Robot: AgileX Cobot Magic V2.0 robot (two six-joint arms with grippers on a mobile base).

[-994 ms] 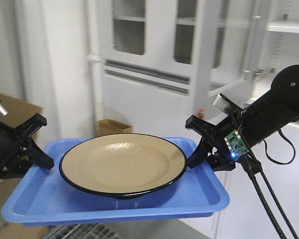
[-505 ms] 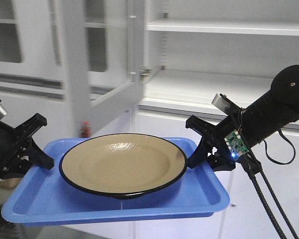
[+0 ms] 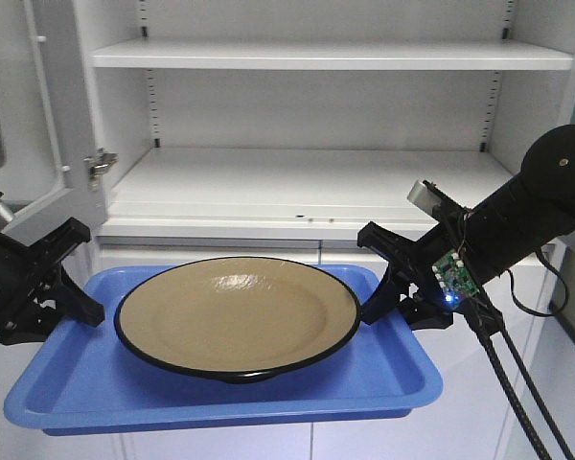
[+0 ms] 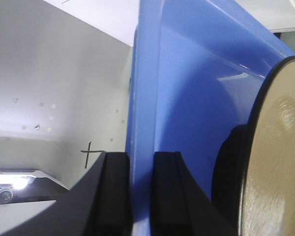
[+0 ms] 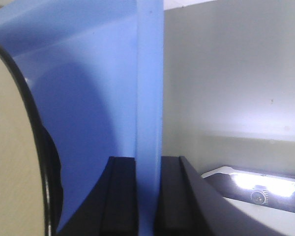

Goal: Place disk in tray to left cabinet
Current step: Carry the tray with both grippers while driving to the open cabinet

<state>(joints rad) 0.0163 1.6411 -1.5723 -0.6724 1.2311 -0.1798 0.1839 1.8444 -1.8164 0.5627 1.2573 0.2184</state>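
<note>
Cabinet (image 3: 316, 107) ahead, grey door (image 3: 57, 125) open; tray (image 3: 383, 376) before shelf (image 3: 307, 182).

I hold the tray (image 3: 388, 369) level in the air: bright blue plastic, rounded corners, a low raised rim. Its short rims at 9 and 3 o'clock are pinched by my left tool (image 4: 140, 196) and right tool (image 5: 148, 196). The disk (image 3: 238, 311), speckled tan with a thin black rim, sits flat in the tray's middle, nearly filling it. At 12 o'clock stands the left cabinet (image 3: 307, 182), light grey, door open, with wide flat shelves.
</note>
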